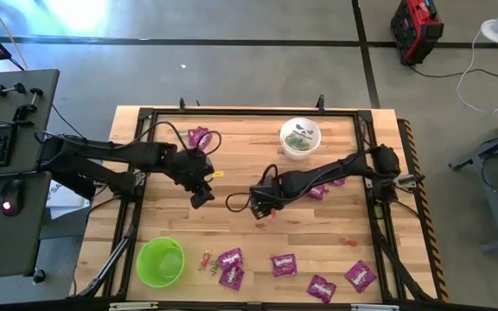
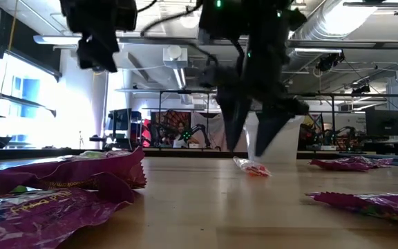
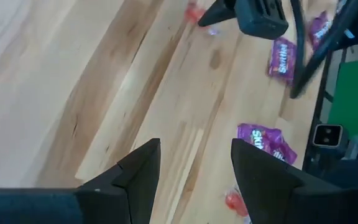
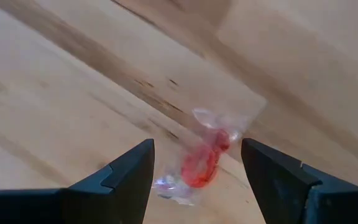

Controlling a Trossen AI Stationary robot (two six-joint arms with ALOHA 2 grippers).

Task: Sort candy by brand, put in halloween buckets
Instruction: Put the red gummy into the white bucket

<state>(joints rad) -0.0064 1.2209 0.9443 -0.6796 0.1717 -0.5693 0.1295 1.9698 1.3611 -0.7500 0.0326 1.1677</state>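
A red, clear-wrapped sweet (image 4: 202, 163) lies on the wooden table near its middle, also seen in the low view (image 2: 251, 167). My right gripper (image 4: 196, 146) points down over it, open, one finger on either side and clear of it (image 1: 262, 210). My left gripper (image 1: 201, 197) hangs open above bare wood a little to the left, with nothing between its fingers (image 3: 194, 149). The white bucket (image 1: 287, 138) stands at the far side with some candy inside. The lime green bucket (image 1: 160, 262) stands at the near left. Purple packets (image 1: 284, 264) lie along the near edge.
More purple packets lie at the far left (image 1: 199, 136), under the right arm (image 1: 318, 191) and close to the low camera (image 2: 61, 176). Small sweets sit by the green bucket (image 1: 206, 259) and at the near right (image 1: 348, 242). A black rail (image 1: 232, 112) frames the table.
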